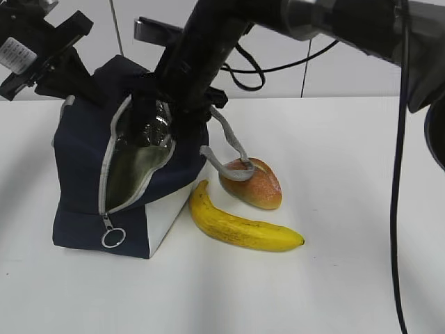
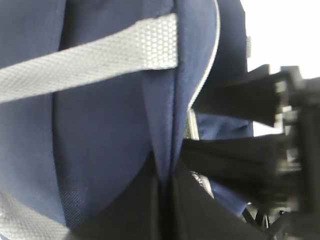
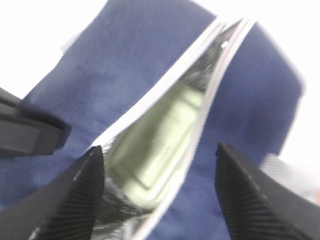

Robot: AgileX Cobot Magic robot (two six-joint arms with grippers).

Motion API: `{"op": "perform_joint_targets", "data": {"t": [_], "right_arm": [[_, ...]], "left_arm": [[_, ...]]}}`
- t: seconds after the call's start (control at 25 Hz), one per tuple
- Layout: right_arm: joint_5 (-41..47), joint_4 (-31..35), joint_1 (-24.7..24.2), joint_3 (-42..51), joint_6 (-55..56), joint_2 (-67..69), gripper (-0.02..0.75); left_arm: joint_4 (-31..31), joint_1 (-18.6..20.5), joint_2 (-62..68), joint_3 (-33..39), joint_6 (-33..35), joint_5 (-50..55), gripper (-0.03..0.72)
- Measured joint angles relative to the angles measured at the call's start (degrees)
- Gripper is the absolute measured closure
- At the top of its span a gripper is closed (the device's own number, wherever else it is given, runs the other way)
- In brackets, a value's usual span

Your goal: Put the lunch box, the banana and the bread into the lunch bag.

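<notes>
Resting inside the lunch bag (image 1: 90, 174), the lunch box (image 3: 160, 145) is packed; banana (image 1: 243, 226) and bread (image 1: 254, 184) wait on the counter (image 1: 348, 278). Right claw (image 3: 160, 195) spread above the opening, left claw (image 2: 165, 210) pinching bag fabric.

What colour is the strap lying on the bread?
Grey. The woven fabric strap drapes over the glossy orange-brown oval bread, clearest in the exterior view.

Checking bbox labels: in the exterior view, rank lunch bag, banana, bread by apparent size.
1. lunch bag, clearly largest.
2. banana, long and thin.
3. bread, shorter but thicker, partly under the bag's strap; smallest in extent.
</notes>
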Motion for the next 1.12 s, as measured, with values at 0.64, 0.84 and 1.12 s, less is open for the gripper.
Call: {"op": "perform_joint_targets", "data": {"t": [0.64,0.84,1.12], "right_arm": [[2.65,-10.37,-2.48,-7.18,-4.31,-11.21,0.227],[2.77,-17.25,-2.86,1.31,-4.93,-19.51,0.228],[2.77,-26.67,-3.00,22.66,-7.47,-28.73,0.300]], "left_arm": [[0.00,0.00,0.00,0.00,0.00,0.24,0.691],[1.30,0.00,0.00,0.00,0.00,0.31,0.691],[3.22,0.00,0.00,0.00,0.05,0.31,0.691]]}}
